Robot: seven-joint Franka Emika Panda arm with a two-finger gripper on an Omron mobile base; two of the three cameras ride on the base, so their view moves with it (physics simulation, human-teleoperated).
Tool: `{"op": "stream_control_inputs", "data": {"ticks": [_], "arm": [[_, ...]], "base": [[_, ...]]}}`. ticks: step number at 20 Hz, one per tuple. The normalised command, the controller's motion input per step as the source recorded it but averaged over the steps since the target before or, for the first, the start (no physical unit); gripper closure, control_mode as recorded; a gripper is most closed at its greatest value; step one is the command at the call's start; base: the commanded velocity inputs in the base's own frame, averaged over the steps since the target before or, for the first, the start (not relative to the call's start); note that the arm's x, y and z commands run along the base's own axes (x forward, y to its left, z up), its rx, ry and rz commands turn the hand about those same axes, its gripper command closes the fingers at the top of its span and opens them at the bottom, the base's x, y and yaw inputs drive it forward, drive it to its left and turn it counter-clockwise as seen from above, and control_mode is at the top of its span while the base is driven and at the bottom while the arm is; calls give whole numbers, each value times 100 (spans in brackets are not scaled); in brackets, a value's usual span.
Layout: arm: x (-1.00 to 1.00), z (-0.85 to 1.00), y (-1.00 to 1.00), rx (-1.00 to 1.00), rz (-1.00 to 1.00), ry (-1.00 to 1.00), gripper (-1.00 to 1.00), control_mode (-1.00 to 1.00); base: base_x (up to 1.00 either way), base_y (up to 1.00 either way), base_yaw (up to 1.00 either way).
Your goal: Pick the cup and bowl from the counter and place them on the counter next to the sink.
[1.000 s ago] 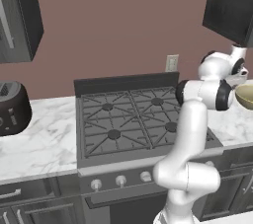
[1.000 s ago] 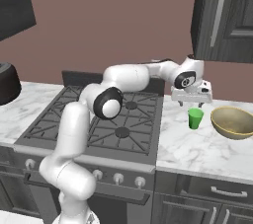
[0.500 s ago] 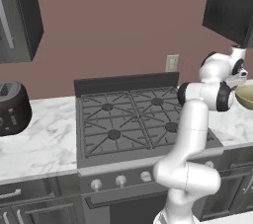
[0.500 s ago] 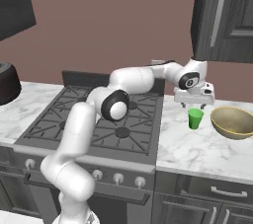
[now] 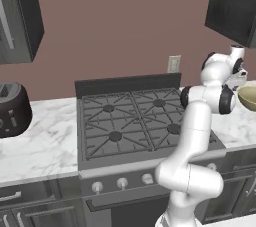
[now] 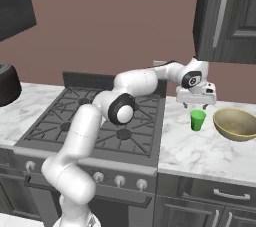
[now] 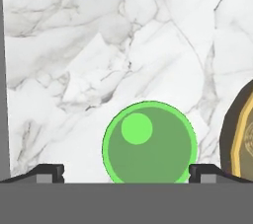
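Gripper [image 6: 195, 104] poised directly above the green cup [image 6: 198, 120], jaws spread wide and holding nothing; cup upright on the marble counter [image 6: 200, 151] right of the stove [image 6: 95, 121] — tan bowl [image 6: 235, 124] just beside it, farther right; fingertips [image 7: 49, 172] flank the cup's rim.

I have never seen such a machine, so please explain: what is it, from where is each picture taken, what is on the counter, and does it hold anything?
It is a white robot arm with a two-finger gripper. Two cameras sit behind it, left and right; the third looks straight down from its hand. On the marble counter, right of the stove, stand a green cup and a tan bowl, apart. The gripper hangs open above the cup, one finger on each side, holding nothing.
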Motion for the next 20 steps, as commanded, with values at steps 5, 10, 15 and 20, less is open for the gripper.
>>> {"op": "stream_control_inputs", "data": {"ticks": [5,10,15,20], "arm": [[0,-11,0,0,0,4,-100,-100],[0,-25,0,0,0,1,-100,-100],[0,-19,0,1,0,0,-100,-100],[0,-2,0,0,1,0,-100,-100]], "base": [[0,0,0],[0,0,0],[0,0,0],[0,0,0]]}}
